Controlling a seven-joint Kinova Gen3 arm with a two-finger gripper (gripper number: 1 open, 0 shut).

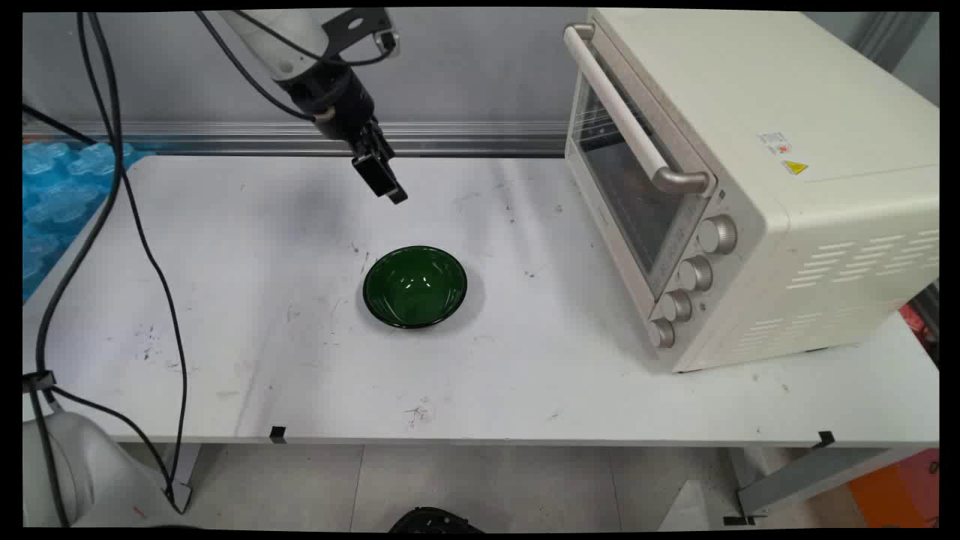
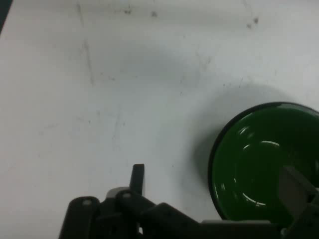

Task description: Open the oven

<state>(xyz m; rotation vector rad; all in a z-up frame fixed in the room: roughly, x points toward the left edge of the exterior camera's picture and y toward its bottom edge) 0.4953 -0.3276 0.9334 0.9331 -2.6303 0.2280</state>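
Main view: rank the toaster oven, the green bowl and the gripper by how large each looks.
1. Toaster oven, by far the largest.
2. Green bowl.
3. Gripper, which looks a bit smaller than the bowl; it hangs above the table, nearer the camera's height, so this order is unsure.

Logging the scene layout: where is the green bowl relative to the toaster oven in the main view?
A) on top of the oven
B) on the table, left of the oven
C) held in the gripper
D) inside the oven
B: the green bowl sits on the table, apart from the oven at its right.
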